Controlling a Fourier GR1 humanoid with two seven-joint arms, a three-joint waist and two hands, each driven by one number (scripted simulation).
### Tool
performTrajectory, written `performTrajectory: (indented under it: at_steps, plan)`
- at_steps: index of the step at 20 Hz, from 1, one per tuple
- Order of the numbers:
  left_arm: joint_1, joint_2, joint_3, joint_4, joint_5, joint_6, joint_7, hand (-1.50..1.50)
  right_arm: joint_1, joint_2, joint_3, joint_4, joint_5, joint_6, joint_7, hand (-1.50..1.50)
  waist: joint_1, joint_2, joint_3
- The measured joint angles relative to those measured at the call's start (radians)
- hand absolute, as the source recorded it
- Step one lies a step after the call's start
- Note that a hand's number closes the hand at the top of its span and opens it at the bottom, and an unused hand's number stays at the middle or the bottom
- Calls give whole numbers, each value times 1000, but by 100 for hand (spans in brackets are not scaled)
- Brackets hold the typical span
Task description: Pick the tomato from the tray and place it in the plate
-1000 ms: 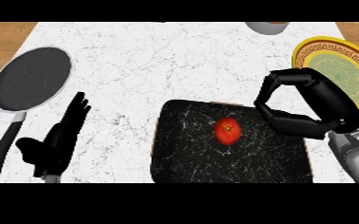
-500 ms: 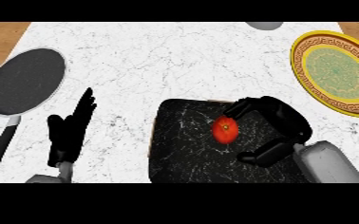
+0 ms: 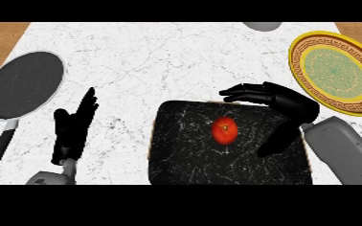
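While I am monitoring the head view, the tomato [image 3: 225, 130] is sitting on the tray [image 3: 184, 163], about midway between its left and right sides and in the far half of what shows of it. The tray is black with white veining and a thin brown rim, and its near edge is running out of view.

The right hand [image 3: 290, 103] is arching round the tomato's right side without touching it. Its fingers [image 3: 244, 93] are reaching left over the tray's far edge, its thumb [image 3: 276, 141] is hanging over the tray just right of the tomato, and it is holding nothing; I am recording it as spread and unclenched. I am seeing nothing lying between this hand and the tomato.

Further right, well apart from the tray, the plate [image 3: 298, 62] is lying flat on the white marble counter [image 3: 141, 62], with a yellow patterned rim and a pale green centre. Left of the tray, the left hand [image 3: 74, 127] is resting with fingers straight and pointing up. Beyond it, a dark round pan [image 3: 28, 84] is lying at the counter's left edge. A grey vessel [image 3: 262, 25] is showing partly at the far edge.

The tomato is looking bright red, smooth and whole, with a small darker mark near its middle. It is appearing nearly round, only slightly taller than wide in this view, so I am reporting no clear long axis; the mark is facing upward.
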Motion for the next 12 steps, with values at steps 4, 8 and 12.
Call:
performTrajectory:
  at_steps: [4,8,12]
  plan:
    - [-5,-8,-2,8,-12,1,6,0,-93,-19,22,-17,93,28,75,-150,-3,-2,-1]
    - [-5,-28,-7,18,-31,17,-1,0,-141,-41,81,-33,173,106,149,-150,-6,-3,-1]
    - [-9,-20,10,10,-26,1,8,0,-177,-9,131,-36,238,181,231,-150,-6,-3,-1]
